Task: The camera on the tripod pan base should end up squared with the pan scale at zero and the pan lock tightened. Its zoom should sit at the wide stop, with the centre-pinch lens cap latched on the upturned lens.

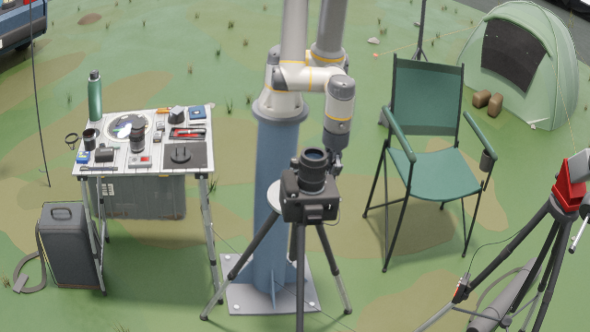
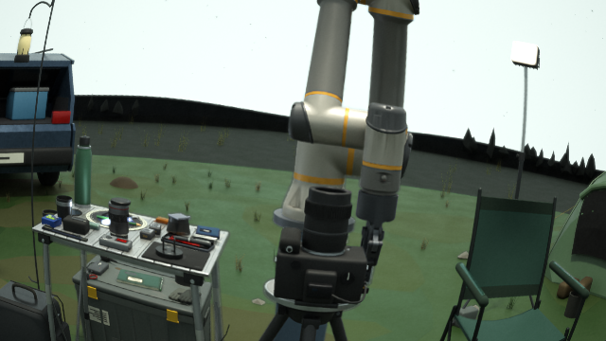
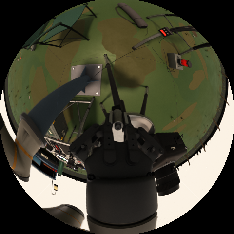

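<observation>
My gripper (image 1: 338, 167) (image 2: 372, 246) (image 3: 118, 126) reaches down at the back right corner of the black camera (image 1: 309, 196) (image 2: 322, 274) that sits on the tripod's grey pan base (image 1: 275, 196) (image 2: 307, 300). The camera's lens (image 1: 313, 168) (image 2: 327, 219) points up with its glass uncovered. The black round lens cap (image 1: 180, 155) (image 2: 169, 250) lies on the dark mat on the side table. In the wrist camera a small pale grey knob (image 3: 118, 128) sits between my fingers, above the pan base (image 3: 142, 123). The gripper is closed on that knob.
Behind the tripod stands the arm's blue pedestal (image 1: 276, 184). A folding table (image 1: 145, 140) with loose gear stands to the left, a green folding chair (image 1: 428, 152) to the right, and a second tripod with a red head (image 1: 569, 189) at the right edge.
</observation>
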